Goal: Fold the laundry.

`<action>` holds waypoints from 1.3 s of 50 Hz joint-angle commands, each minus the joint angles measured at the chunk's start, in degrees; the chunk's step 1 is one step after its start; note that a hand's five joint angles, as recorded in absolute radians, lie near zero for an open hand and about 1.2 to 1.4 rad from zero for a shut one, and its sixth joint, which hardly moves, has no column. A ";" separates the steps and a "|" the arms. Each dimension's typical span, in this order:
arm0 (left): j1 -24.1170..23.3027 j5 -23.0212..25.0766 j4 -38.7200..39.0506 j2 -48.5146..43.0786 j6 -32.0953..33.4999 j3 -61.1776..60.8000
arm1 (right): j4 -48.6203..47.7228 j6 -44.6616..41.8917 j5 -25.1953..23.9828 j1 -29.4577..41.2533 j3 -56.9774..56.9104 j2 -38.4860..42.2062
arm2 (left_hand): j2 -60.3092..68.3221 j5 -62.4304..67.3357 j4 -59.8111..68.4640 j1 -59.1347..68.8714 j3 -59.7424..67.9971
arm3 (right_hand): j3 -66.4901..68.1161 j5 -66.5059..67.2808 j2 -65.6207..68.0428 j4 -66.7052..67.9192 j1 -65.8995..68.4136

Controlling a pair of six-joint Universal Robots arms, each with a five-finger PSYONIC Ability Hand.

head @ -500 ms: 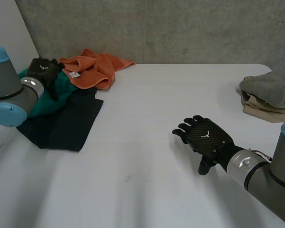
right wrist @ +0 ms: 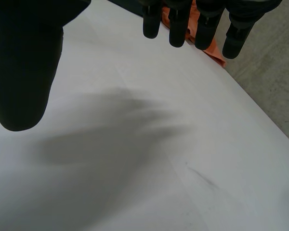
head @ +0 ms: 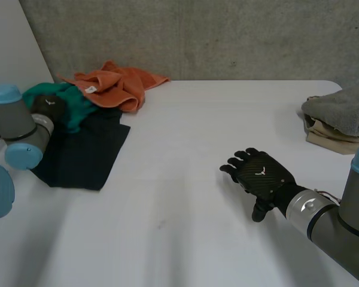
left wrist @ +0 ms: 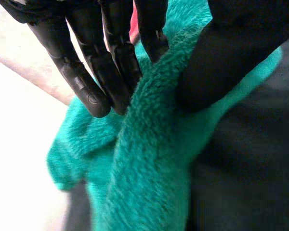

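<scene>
At the table's far left, my left hand (head: 48,105) pinches a green fleecy cloth (head: 75,106) between its fingers (left wrist: 94,82) and thumb; the green cloth (left wrist: 144,163) bunches up in that grip. Under it lies a dark cloth (head: 87,152), spread flat, and the dark cloth (left wrist: 250,159) shows beside the thumb. An orange towel (head: 116,86) lies crumpled just behind them. My right hand (head: 260,173) hovers open, palm down, over bare table at the right, its fingers (right wrist: 178,24) straight and holding nothing.
Folded grey and beige cloths (head: 341,119) are stacked at the table's right edge. The white table (head: 197,149) spreads between the two arms. A concrete wall runs behind the table's far edge.
My left hand has moved nearer and lower, closing on the green cloth and bunching it up. My right hand has barely shifted.
</scene>
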 commanded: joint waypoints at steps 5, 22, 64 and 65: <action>-7.48 -1.20 9.81 22.02 -7.88 -10.62 | -0.17 0.29 1.06 -0.58 -0.56 -0.08 | 12.19 13.63 12.39 15.31 12.60 | -1.87 -2.31 -1.69 -2.33 -2.66; -27.96 -2.77 10.60 46.12 -23.36 -11.60 | -0.17 5.12 5.98 -2.69 -2.76 -0.69 | 12.19 13.63 12.39 15.31 12.60 | -1.87 -2.31 -1.69 -2.33 -2.66; -19.02 -1.99 0.33 44.55 -11.61 -52.90 | 19.00 11.38 11.09 6.69 -16.11 -5.36 | -57.81 -56.37 -57.61 -54.69 -57.40 | -1.87 -2.31 -1.69 -2.33 -2.66; -18.22 -2.07 -0.46 44.20 -10.45 -53.60 | 18.64 10.32 10.65 7.67 -16.82 -4.66 | -57.81 -56.37 -57.61 -54.69 -57.40 | -1.87 -2.31 -1.69 -2.33 -2.66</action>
